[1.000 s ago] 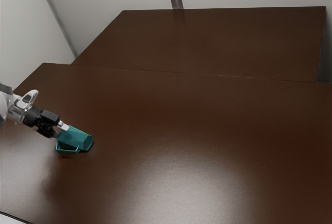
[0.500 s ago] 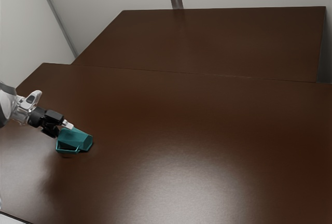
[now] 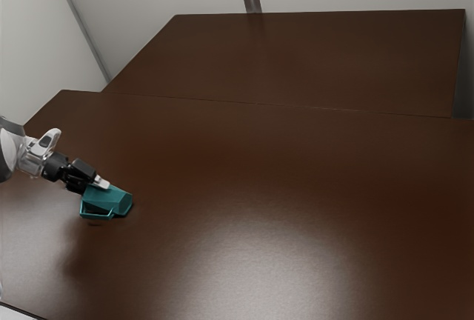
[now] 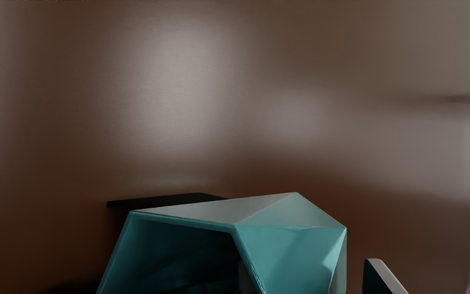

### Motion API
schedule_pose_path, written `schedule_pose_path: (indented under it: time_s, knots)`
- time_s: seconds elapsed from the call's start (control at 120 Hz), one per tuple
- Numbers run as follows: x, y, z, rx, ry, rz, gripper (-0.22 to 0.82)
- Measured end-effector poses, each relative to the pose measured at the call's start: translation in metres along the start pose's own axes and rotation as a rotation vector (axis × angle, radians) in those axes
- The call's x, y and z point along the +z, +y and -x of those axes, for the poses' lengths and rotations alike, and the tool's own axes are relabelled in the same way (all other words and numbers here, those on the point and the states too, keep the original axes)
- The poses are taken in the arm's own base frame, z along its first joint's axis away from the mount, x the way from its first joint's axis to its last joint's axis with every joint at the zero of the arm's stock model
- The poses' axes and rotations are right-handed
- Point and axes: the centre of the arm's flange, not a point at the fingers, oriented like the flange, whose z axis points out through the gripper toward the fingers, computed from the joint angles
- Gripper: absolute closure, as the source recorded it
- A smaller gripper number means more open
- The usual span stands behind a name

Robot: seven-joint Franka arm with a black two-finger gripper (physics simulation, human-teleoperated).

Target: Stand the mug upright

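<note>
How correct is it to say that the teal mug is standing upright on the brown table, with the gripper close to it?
Not quite: the teal mug is lying on its side, as the exterior view shows. It is indeed on the brown table, with the gripper close to it.

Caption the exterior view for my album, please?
Robot claw at the mouth of a sideways teal mug, brown table.
</note>
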Motion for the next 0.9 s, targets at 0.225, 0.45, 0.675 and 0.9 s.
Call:
schedule_pose_path:
  time_s: [0.225,0.45,0.675,0.9]
  knots:
    - [0.001,0.0,0.0,-0.001,0.003,0.001,0.63]
    - [0.002,0.001,0.002,-0.002,0.011,0.004,0.72]
    - [-0.005,0.03,-0.008,0.062,0.017,-0.004,0.76]
    - [-0.006,0.075,-0.025,0.159,-0.001,-0.036,0.77]
